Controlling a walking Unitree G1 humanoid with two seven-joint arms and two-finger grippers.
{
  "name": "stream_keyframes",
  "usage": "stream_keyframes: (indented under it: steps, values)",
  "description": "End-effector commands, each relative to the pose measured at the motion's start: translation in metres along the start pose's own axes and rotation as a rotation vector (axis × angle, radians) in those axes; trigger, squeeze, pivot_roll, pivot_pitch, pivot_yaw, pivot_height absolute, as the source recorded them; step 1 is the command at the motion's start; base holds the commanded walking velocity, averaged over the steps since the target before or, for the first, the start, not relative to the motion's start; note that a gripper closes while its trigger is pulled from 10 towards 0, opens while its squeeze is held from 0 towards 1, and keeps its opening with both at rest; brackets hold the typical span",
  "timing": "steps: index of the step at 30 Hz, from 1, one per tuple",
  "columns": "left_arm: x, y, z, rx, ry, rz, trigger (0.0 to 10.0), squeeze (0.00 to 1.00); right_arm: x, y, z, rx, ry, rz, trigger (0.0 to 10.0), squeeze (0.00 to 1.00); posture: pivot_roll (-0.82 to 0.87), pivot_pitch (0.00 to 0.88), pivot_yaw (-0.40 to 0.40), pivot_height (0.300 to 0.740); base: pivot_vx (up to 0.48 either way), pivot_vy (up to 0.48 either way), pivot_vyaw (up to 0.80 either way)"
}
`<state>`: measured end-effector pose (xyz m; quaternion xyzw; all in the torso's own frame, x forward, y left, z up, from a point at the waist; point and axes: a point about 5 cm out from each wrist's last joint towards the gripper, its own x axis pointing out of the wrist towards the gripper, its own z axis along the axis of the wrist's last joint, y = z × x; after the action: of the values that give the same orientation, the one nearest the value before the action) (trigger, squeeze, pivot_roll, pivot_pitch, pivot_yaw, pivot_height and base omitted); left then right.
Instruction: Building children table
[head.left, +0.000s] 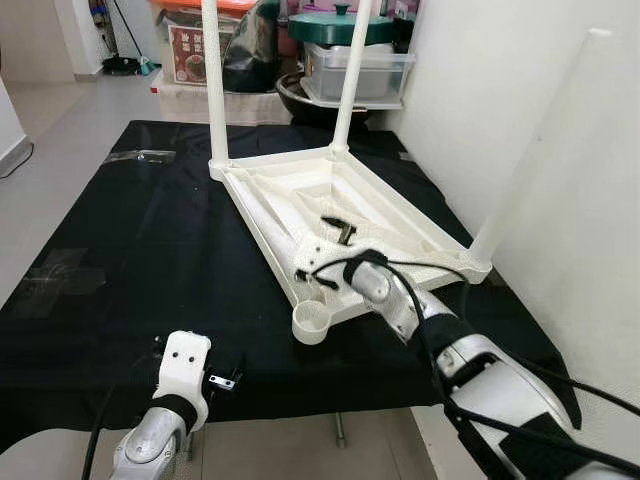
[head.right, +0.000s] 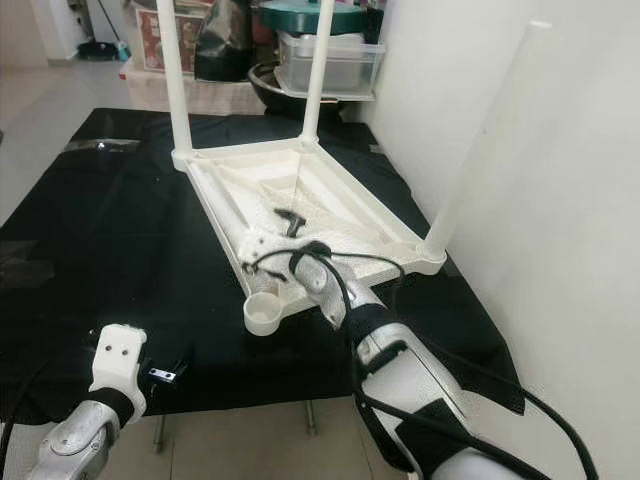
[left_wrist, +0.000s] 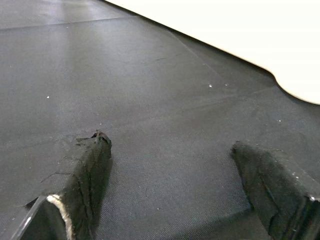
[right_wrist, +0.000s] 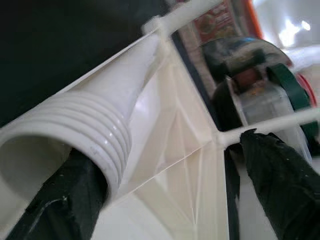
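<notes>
we judge the step as fitting the 4th leg: the white plastic tabletop (head.left: 330, 205) lies upside down on the black cloth surface (head.left: 130, 250), at 12 o'clock from us, with 3 smooth round legs standing in its corners. the near socket (head.left: 311, 323), a short ribbed ring, is bare. the loose leg (right_wrist: 95, 115), tapered with a threaded end, lies inside the ribbed underside. the right gripper (head.left: 322, 252) has its fingers released, one at the hollow mouth of that end, the other well clear of it. next they should clench, lift and stand it in the socket. the left gripper (left_wrist: 170, 175) hovers spread at 7 o'clock.
</notes>
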<state>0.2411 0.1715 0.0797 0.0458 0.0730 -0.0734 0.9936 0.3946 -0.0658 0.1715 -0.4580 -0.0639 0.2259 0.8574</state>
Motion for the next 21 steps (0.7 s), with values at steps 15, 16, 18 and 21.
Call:
stream_keyframes:
  steps: [15,16,18,21]
  values:
    - [0.004,-0.001,-0.003,0.017,0.014,-0.006,10.0,0.0,-0.009,0.038,0.004,0.296,-0.107,0.065,0.0,0.0,0.1,0.0,-0.122,0.74,0.0,0.0,0.0]
    - [0.004,-0.001,-0.003,0.017,0.014,-0.006,10.0,0.0,-0.009,0.038,0.004,0.296,-0.107,0.065,0.0,0.0,0.1,0.0,-0.122,0.74,0.0,0.0,0.0]
    - [0.004,-0.001,-0.003,0.018,0.015,-0.005,10.0,0.0,-0.01,0.041,0.003,0.3,-0.102,0.07,0.0,0.0,0.1,0.0,-0.122,0.74,0.0,0.0,0.0]
    - [0.005,-0.001,-0.002,0.022,0.015,-0.006,10.0,0.0,-0.01,0.046,0.001,0.319,-0.079,0.082,0.0,0.0,0.1,0.0,-0.117,0.74,0.0,0.0,0.0]
